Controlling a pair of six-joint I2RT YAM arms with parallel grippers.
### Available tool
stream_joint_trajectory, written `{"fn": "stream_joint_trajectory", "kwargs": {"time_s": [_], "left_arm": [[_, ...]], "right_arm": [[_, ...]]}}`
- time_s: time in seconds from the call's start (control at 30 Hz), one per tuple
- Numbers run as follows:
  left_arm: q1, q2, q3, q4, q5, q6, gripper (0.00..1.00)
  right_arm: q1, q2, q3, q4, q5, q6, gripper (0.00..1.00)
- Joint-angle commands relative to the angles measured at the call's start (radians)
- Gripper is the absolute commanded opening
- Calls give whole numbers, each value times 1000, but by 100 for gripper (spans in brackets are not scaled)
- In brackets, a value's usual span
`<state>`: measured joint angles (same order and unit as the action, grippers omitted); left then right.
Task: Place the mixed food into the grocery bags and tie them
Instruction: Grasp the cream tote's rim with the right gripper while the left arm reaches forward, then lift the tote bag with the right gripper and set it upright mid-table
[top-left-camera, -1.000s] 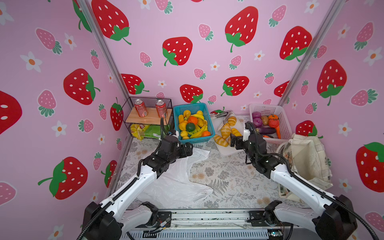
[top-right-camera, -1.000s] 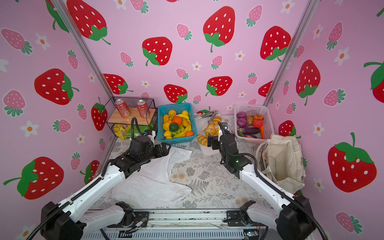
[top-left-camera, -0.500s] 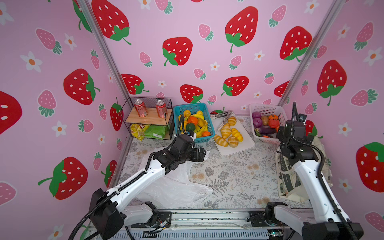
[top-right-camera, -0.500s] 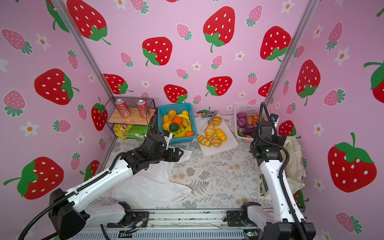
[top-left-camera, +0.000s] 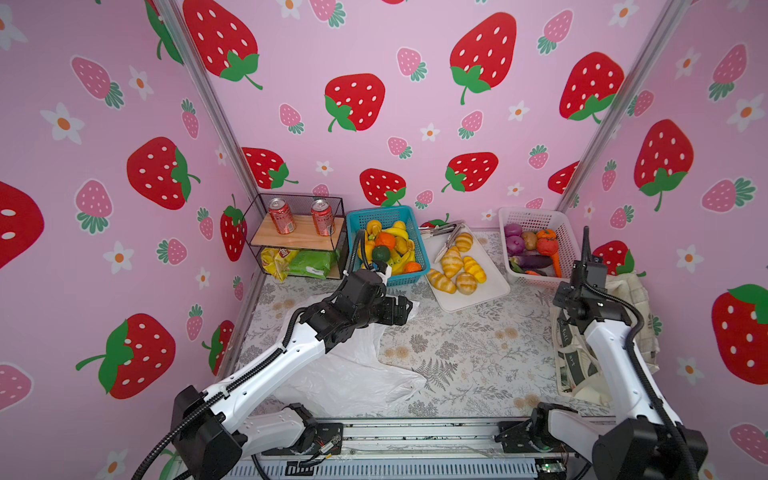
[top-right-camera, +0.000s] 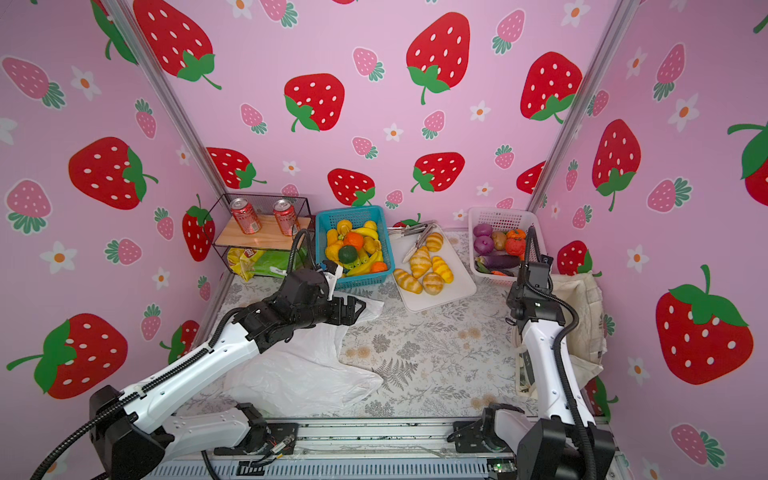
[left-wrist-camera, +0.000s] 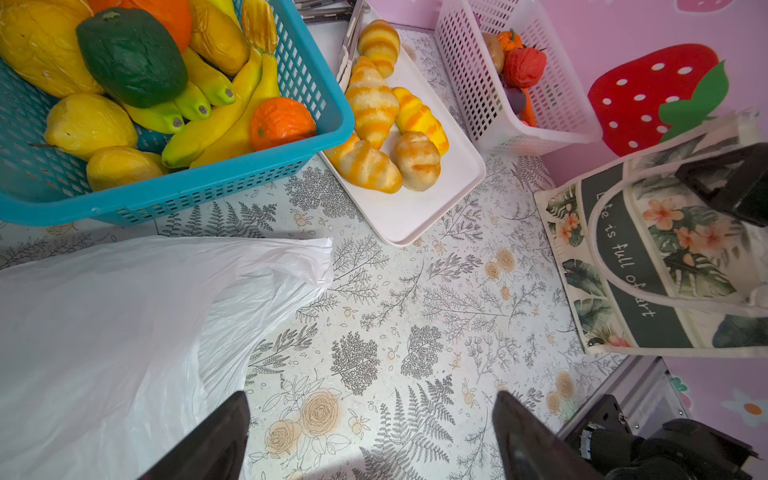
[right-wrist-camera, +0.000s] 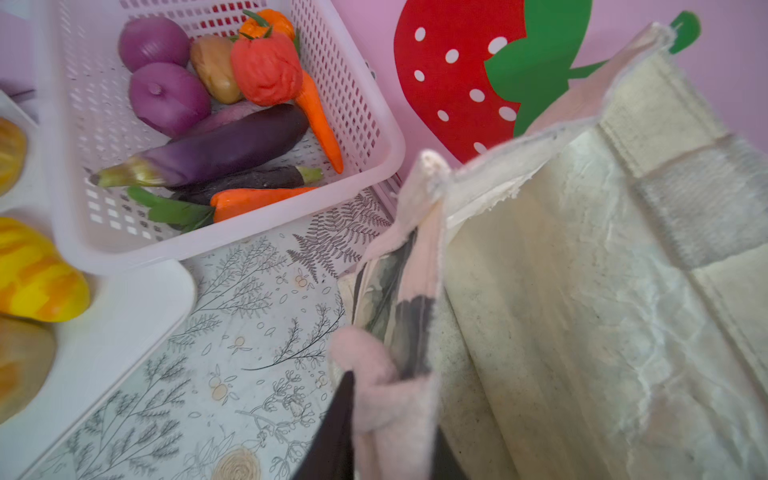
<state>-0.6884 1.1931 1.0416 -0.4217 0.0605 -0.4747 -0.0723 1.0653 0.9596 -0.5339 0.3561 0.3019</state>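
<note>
Clenched: right hand (right-wrist-camera: 390, 428), on the tote (right-wrist-camera: 582, 291) rim, a fold of soft cloth pinched between the fingers. Released and empty: left hand (left-wrist-camera: 370, 399), poised over the worktop (left-wrist-camera: 415, 316) just beside the plastic bag (left-wrist-camera: 104, 332).

Tote slumped at the right wall, near the white basket (right-wrist-camera: 208, 232). Limp canvas, probably light; likely to sag shut unless lifted by the rim or a strap.

Plastic bag flat and crumpled on the worktop, in front of the blue basket (left-wrist-camera: 208, 183). Thin, slippery film; best taken at a handle loop or the mouth edge, never mid-sheet.

In the blue basket, fruits (left-wrist-camera: 133, 54); on the tray (left-wrist-camera: 415, 208), rolls (left-wrist-camera: 370, 104); under the shelf (top-left-camera: 297, 237), packets (top-left-camera: 299, 264). Fruits and rolls apparently firm, light, rounded: pinch across the narrow middle. Packets crinkly and crushable: grip an end seam.
</note>
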Motion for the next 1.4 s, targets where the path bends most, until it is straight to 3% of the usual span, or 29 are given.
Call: {"fn": "stream_joint_trajectory", "kwargs": {"time_s": [0.0,0.17,0.43,0.57,0.7,0.87,0.97,1.07,1.13,1.3,1.37], "left_arm": [[-5,-26,8,-12,-26,1,93],[-3,-63,-13,-6,-65,-16,93],[10,-137,-35,-55,-172,-21,94],[32,-152,-17,-115,-210,-28,96],[95,-172,-15,-144,-161,-62,96],[185,-193,-47,-129,-80,-98,96],[208,-193,-53,-129,-61,-110,96],[210,-200,-63,-124,-63,-117,96],[210,-209,-74,-120,-62,-116,96],[213,-207,-63,-145,-73,-79,96],[213,-206,-45,-159,-74,-67,96]], "right_arm": [[8,-102,22,-80,-146,32,9],[94,-183,51,-209,-307,82,3],[492,-160,134,-322,-339,207,2],[724,-77,127,-251,-317,304,3],[933,45,156,-117,-275,368,5],[1038,197,210,122,-288,408,7],[1039,262,221,260,-279,433,16],[1040,328,286,296,-311,405,41],[1038,352,344,262,-360,347,58],[1025,267,373,71,-408,187,79],[1023,203,359,-10,-381,153,82]]}}
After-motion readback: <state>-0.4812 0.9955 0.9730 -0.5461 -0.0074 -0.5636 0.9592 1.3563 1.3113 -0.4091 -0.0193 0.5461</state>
